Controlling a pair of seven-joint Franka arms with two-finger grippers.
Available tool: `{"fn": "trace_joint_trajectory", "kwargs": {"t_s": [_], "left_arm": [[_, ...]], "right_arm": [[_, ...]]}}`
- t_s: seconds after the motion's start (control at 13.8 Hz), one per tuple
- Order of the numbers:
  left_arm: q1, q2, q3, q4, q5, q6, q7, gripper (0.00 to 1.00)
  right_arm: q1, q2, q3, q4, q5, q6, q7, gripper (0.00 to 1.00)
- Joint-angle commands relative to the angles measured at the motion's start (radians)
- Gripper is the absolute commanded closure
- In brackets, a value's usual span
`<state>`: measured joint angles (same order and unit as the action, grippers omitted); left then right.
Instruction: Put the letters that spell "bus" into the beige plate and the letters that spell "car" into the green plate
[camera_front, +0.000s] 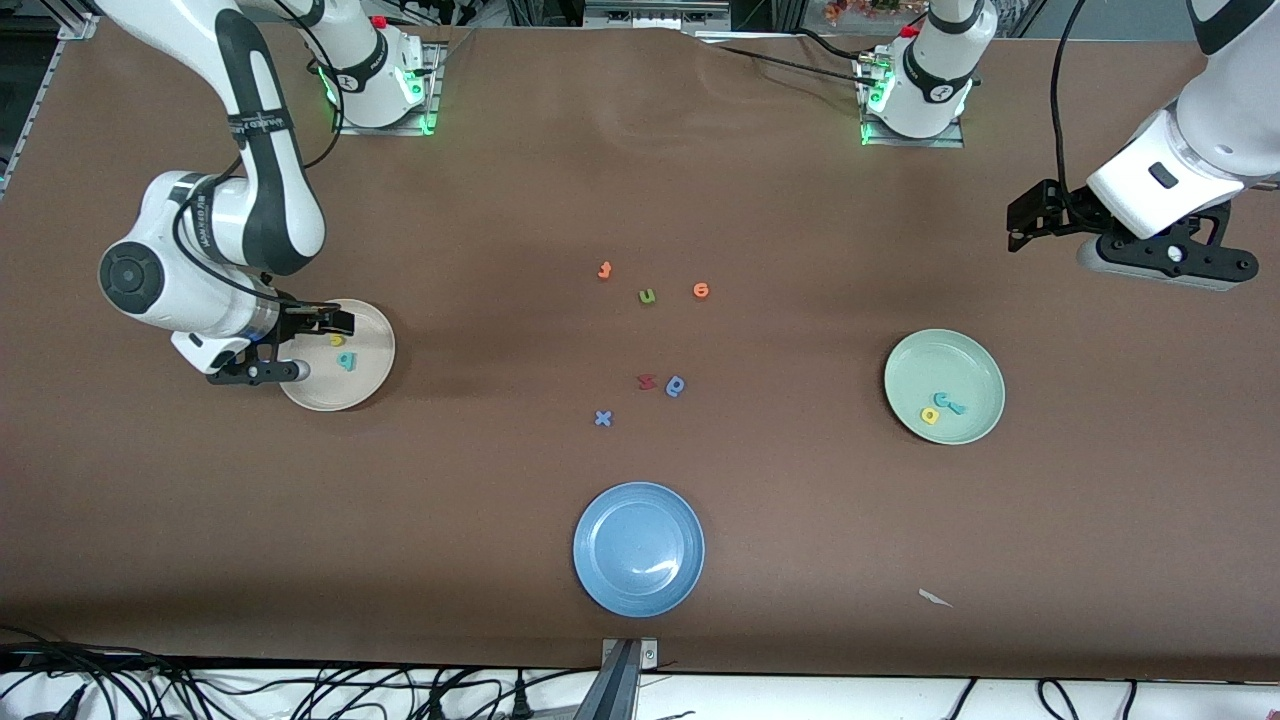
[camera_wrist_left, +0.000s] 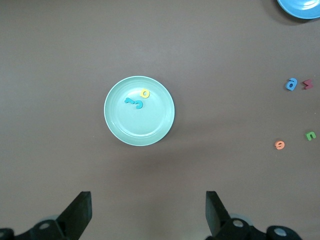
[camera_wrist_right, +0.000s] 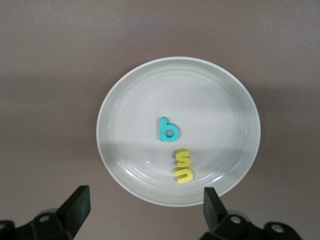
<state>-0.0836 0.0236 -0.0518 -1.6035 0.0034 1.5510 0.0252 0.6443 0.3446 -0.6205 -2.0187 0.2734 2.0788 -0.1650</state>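
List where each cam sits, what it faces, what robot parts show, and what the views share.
Front: high across the table, facing both bases; both arms show, right tool over the beige plate.
Left wrist: looks down at the green plate; left tool fingers open.
Right wrist: looks down at the beige plate with teal b; own fingers open.
Shared: front and left wrist both show the green plate.

Green plate (camera_wrist_left: 120, 125) w/ teal + yellow letters (camera_wrist_left: 137, 100) – left gripper (camera_wrist_left: 147, 217) open above

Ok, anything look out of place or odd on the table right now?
Only a small white scrap lying on the table near the front edge, toward the left arm's end; it is not a letter. The beige plate and the green plate sit flat, letters inside.
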Motion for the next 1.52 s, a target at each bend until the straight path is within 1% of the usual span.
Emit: {"fn": "trace_joint_trajectory", "kwargs": {"t_s": [0.0,0.07,0.14,0.22,0.36,0.43,0.51,0.58,0.65,0.72,0.8,0.87,0.94,1.01,1.09,1.3,1.45], "left_arm": [[-0.008,0.015,0.001,0.033,0.026,-0.023,0.001,0.00],[-0.008,0.015,0.001,0.033,0.026,-0.023,0.001,0.00],[-0.008,0.015,0.000,0.033,0.026,-0.025,0.001,0.00],[-0.008,0.015,0.001,0.033,0.026,-0.023,0.001,0.00],[-0.008,0.015,0.001,0.033,0.026,-0.023,0.001,0.00],[-0.008,0.015,0.000,0.033,0.026,-0.023,-0.001,0.00],[-0.008,0.015,0.000,0.033,0.026,-0.023,0.001,0.00],[-0.008,0.015,0.001,0.033,0.026,-0.025,0.001,0.00],[-0.008,0.015,0.000,0.033,0.026,-0.023,0.001,0.00],[-0.008,0.015,0.000,0.033,0.026,-0.023,0.001,0.00],[-0.008,0.015,0.001,0.033,0.026,-0.025,0.001,0.00],[-0.010,0.015,0.001,0.033,0.026,-0.023,0.001,0.00],[-0.008,0.015,0.000,0.033,0.026,-0.023,0.001,0.00],[-0.008,0.015,0.001,0.033,0.026,-0.025,0.002,0.00],[-0.008,0.015,0.001,0.033,0.026,-0.025,0.002,0.00],[-0.008,0.015,0.001,0.033,0.026,-0.025,0.001,0.00],[-0.008,0.015,0.000,0.033,0.026,-0.025,0.001,0.00]], "right_arm": [[0.003,-0.007,-0.004,0.046,-0.008,-0.086,0.059,0.00],[0.014,-0.007,-0.004,0.054,-0.014,-0.092,0.085,0.00],[0.000,-0.013,0.011,0.063,-0.031,-0.114,0.119,0.00],[-0.049,-0.025,0.060,0.080,-0.086,-0.140,0.145,0.00],[-0.238,-0.074,0.264,0.104,-0.196,-0.172,0.198,0.00],[-0.311,-0.106,0.336,0.104,-0.254,-0.184,0.235,0.00],[-0.396,-0.146,0.425,0.104,-0.302,-0.198,0.249,0.00],[-0.514,-0.176,0.532,0.109,-0.330,-0.221,0.246,0.00],[-0.578,-0.202,0.594,0.123,-0.341,-0.250,0.237,0.00],[-0.574,-0.223,0.593,0.147,-0.332,-0.294,0.236,0.00],[-0.566,-0.231,0.593,0.196,-0.321,-0.359,0.237,0.00],[-0.563,-0.236,0.593,0.242,-0.275,-0.432,0.236,0.00],[-0.557,-0.243,0.582,0.277,-0.222,-0.477,0.237,0.00],[-0.519,-0.262,0.537,0.290,-0.203,-0.488,0.237,0.00],[-0.491,-0.272,0.507,0.307,-0.201,-0.509,0.239,0.00],[-0.500,-0.279,0.502,0.406,-0.207,-0.633,0.236,0.00],[-0.489,-0.311,0.502,0.413,-0.227,-0.640,0.234,0.00]]}}
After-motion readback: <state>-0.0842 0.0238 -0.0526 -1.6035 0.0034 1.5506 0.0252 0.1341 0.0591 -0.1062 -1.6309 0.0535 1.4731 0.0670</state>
